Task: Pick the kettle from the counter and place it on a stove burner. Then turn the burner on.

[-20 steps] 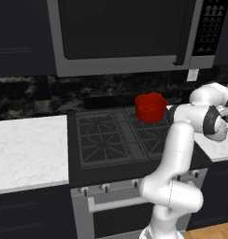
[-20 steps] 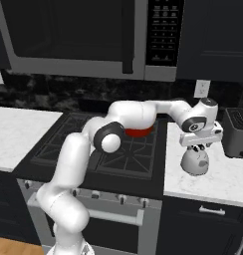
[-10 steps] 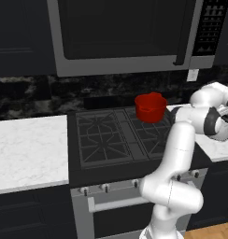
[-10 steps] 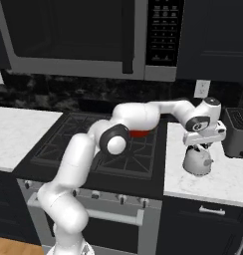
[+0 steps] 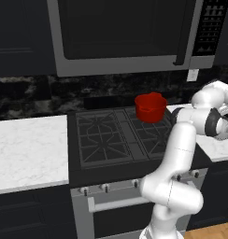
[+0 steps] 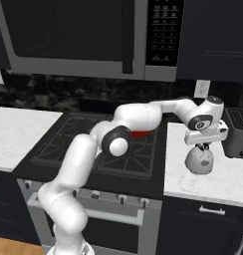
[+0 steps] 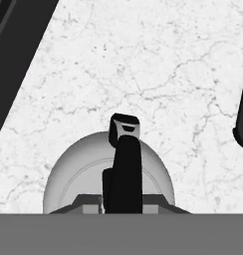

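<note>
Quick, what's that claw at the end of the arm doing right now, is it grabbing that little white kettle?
Gripper: closed on the top handle of the kettle, which is lifted just off the counter.

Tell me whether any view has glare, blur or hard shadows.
Right base view: sharp, flat light, soft shadow under the squat white kettle just above the white marble counter. Left base view: dull sheen on the red pot. Hand view: sharp, no glare.

No text or labels can be read
</note>
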You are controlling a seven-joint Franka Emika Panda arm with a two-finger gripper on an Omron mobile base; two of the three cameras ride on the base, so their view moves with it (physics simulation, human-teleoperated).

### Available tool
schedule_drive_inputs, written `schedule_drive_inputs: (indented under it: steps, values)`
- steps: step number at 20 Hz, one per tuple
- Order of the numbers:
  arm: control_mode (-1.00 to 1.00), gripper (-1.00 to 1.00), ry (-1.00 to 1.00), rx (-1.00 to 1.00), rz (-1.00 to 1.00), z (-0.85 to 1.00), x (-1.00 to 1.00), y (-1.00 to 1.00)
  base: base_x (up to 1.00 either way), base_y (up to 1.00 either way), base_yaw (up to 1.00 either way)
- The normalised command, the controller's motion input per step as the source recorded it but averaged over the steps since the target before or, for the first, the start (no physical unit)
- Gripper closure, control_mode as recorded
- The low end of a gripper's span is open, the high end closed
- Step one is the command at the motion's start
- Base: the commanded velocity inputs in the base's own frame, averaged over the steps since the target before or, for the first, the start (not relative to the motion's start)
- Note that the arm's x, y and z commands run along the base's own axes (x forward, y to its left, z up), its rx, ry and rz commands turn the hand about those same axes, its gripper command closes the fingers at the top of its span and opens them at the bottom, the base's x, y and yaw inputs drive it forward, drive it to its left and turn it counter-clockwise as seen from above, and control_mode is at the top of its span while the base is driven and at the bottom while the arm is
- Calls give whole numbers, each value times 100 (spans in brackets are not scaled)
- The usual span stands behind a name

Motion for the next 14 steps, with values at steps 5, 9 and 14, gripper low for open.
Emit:
schedule_drive_inputs:
  steps: [5, 9, 14]
  values:
    - [-100, 100, -5, -4, 2, 34, -51, 32, 0, 0, 0]
    - [-100, 100, -7, -13, 7, 57, -47, 64, 0, 0, 0]
    - [-100, 100, 0, -18, 10, 20, -41, 91, 0, 0, 0]
